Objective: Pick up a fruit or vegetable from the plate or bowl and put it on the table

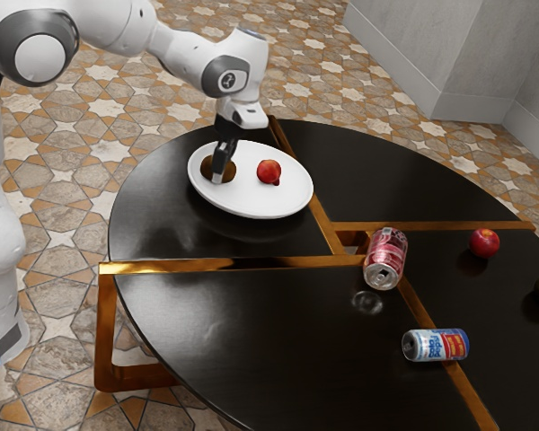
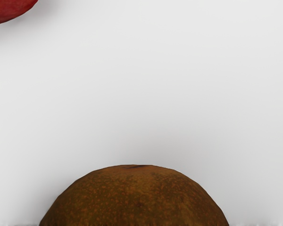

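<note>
Sitting on the plate, towards the exterior view's left, the brown fruit is right at the gripper, clamped or loose I can't tell; the red fruit lies to that view's right, well clear.

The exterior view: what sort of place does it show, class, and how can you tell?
Probably a simulated living or dining room: patterned floor tiles, a round dark table, and a plate of fruit.
</note>
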Action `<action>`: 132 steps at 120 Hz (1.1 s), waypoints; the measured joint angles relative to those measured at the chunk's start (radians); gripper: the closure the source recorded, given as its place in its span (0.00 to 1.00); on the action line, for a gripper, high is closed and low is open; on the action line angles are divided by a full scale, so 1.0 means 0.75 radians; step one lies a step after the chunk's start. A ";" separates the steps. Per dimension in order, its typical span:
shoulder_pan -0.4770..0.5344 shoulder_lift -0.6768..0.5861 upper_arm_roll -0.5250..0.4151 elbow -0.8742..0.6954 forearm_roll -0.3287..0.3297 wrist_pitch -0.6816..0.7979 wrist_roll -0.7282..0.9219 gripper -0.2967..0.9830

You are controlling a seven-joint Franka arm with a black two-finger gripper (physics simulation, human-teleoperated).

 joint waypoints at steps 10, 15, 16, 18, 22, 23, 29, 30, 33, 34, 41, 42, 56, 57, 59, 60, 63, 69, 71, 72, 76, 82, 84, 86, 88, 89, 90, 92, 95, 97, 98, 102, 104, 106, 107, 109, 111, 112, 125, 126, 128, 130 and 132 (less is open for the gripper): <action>0.009 0.000 0.000 -0.001 -0.003 0.000 0.002 0.36; 0.014 0.000 0.000 -0.001 -0.004 0.000 0.003 0.36; 0.015 0.000 0.000 -0.001 -0.004 0.000 0.003 0.36; 0.017 0.000 0.000 -0.001 -0.004 0.000 0.003 0.36; 0.022 0.000 0.000 -0.001 -0.004 0.000 0.004 0.37; 0.023 0.000 0.000 -0.001 -0.004 0.000 0.004 0.37; 0.031 0.000 0.000 -0.001 -0.005 0.000 0.004 0.40; 0.032 0.000 0.000 -0.001 -0.004 0.000 0.005 0.40; 0.035 0.000 0.000 0.000 -0.004 0.000 0.005 0.42; 0.037 0.000 0.000 0.000 -0.004 0.000 0.005 0.42; 0.047 0.000 -0.002 0.002 -0.001 0.002 0.005 0.46; 0.049 0.000 -0.002 0.003 0.000 0.002 0.005 0.46; 0.069 -0.003 -0.008 0.007 0.010 0.006 0.003 0.50; 0.070 -0.003 -0.008 0.007 0.010 0.007 0.003 0.50; 0.073 -0.005 -0.009 0.008 0.012 0.007 0.003 0.51; 0.074 -0.005 -0.010 0.008 0.012 0.008 0.002 0.51; 0.080 -0.007 -0.014 0.010 0.014 0.008 0.002 0.51; 0.094 -0.014 -0.026 0.014 0.016 0.009 0.001 0.54; 0.099 -0.017 -0.031 0.015 0.017 0.010 0.000 0.55; 0.101 -0.019 -0.034 0.015 0.018 0.010 0.000 0.56; 0.110 -0.026 -0.046 0.017 0.020 0.011 -0.003 0.57; 0.112 -0.035 -0.063 0.023 0.023 0.011 -0.008 0.60; 0.107 -0.039 -0.066 0.025 0.024 0.011 -0.011 0.58; 0.100 -0.042 -0.068 0.028 0.025 0.011 -0.013 0.56; 0.093 -0.044 -0.072 0.030 0.026 0.010 -0.014 0.53; 0.089 -0.046 -0.075 0.031 0.027 0.009 -0.015 0.53; 0.088 -0.046 -0.080 0.033 0.029 0.009 -0.017 0.52; 0.085 -0.048 -0.093 0.041 0.033 0.007 -0.019 0.51; 0.083 -0.049 -0.116 0.054 0.038 0.005 -0.024 0.51; 0.079 -0.050 -0.133 0.062 0.042 0.004 -0.027 0.51; 0.078 -0.050 -0.143 0.067 0.044 0.003 -0.028 0.51; 0.068 -0.051 -0.181 0.084 0.056 0.001 -0.036 0.52; 0.060 -0.051 -0.200 0.092 0.062 0.000 -0.040 0.52; 0.053 -0.052 -0.220 0.101 0.068 -0.002 -0.045 0.52; 0.050 -0.052 -0.231 0.107 0.071 -0.003 -0.047 0.52; 0.043 -0.052 -0.252 0.116 0.076 -0.006 -0.052 0.53; 0.034 -0.052 -0.272 0.124 0.081 -0.008 -0.058 0.53; 0.029 -0.052 -0.281 0.127 0.084 -0.009 -0.060 0.52; -0.011 -0.050 -0.420 0.147 0.116 -0.019 -0.105 0.52; -0.014 -0.049 -0.429 0.148 0.118 -0.019 -0.109 0.52; -0.018 -0.047 -0.449 0.150 0.122 -0.020 -0.117 0.52; -0.020 -0.045 -0.470 0.151 0.126 -0.021 -0.125 0.52; -0.019 -0.042 -0.494 0.152 0.130 -0.022 -0.134 0.52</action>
